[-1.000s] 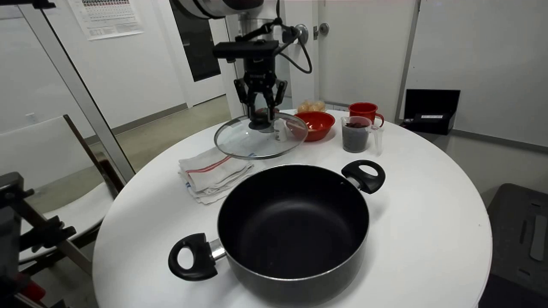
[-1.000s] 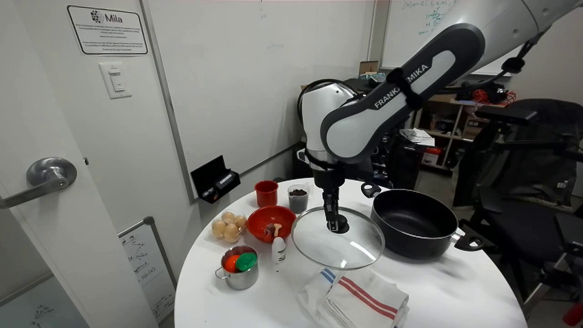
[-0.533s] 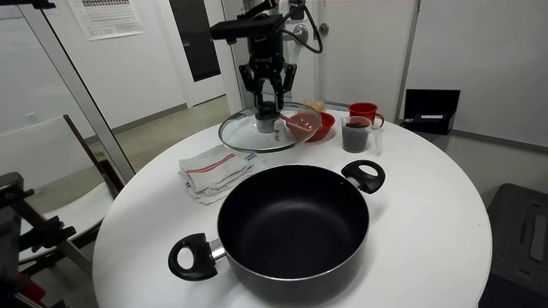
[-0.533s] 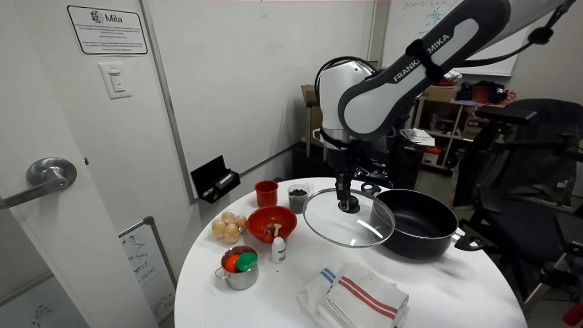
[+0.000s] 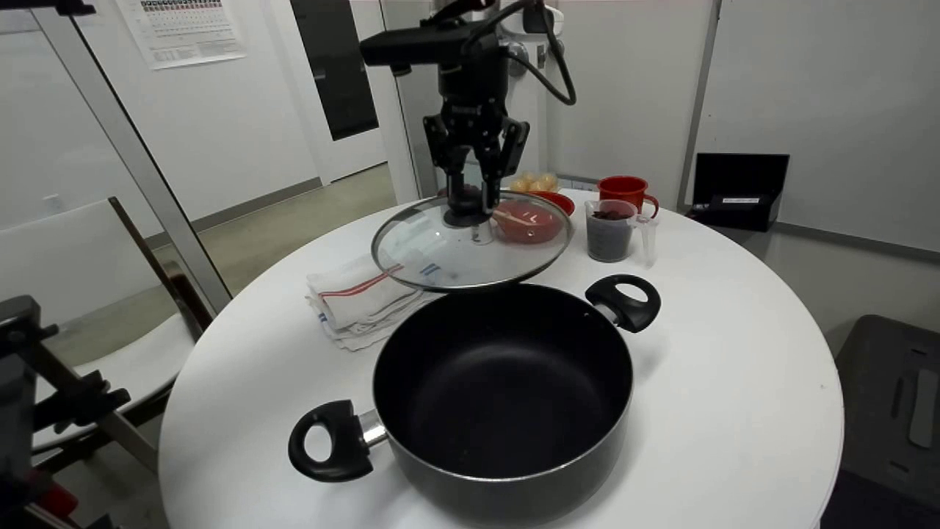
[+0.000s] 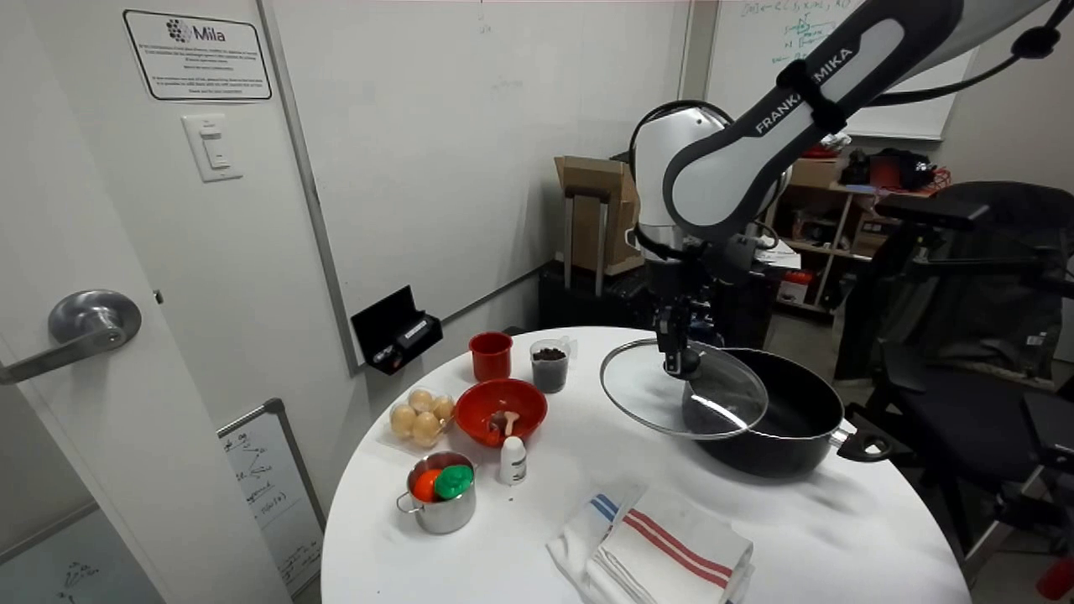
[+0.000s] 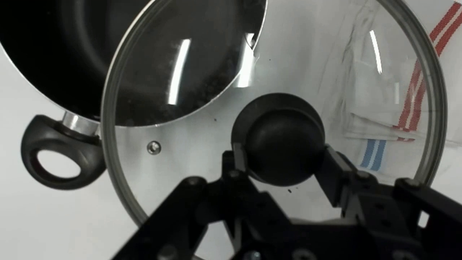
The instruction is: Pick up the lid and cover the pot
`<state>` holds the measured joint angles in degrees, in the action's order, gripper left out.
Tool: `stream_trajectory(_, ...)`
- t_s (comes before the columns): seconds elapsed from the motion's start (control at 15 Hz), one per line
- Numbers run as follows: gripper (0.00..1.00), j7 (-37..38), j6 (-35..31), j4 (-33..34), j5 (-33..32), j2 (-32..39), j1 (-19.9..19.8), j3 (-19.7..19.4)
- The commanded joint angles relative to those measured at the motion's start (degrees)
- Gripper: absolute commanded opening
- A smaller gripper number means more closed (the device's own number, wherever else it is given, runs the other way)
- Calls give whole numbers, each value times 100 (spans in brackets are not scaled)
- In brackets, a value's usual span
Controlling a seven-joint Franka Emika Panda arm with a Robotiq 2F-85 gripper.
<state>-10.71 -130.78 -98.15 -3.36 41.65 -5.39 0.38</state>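
Note:
The round glass lid hangs above the table by its black knob, which my gripper is shut on. The lid also shows in an exterior view, tilted slightly. The wide black pot stands uncovered on the table, its handles out to either side; it also shows in an exterior view. In the wrist view, the fingers sit on both sides of the knob, and the lid's glass overlaps only part of the pot. The lid's centre is beside the pot, towards the towel.
A folded striped towel lies near the pot. A red bowl, white bottle, small metal pot, eggs, red cup and measuring cup stand on the white round table.
My gripper has carried the lid up and across towards the pot, then slightly lower in the last half second. The lid now overlaps part of the pot's rim in both exterior views. The pot has not moved.

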Motion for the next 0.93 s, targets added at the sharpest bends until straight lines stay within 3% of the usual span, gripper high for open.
stream_trajectory(0.0,24,146,-248,-586,368,-393,-250,-13)
stream_trajectory(0.33,24,243,-558,-1019,817,-522,-567,-82)
stream_trajectory(0.87,24,931,-961,-1495,936,-605,-601,-417)
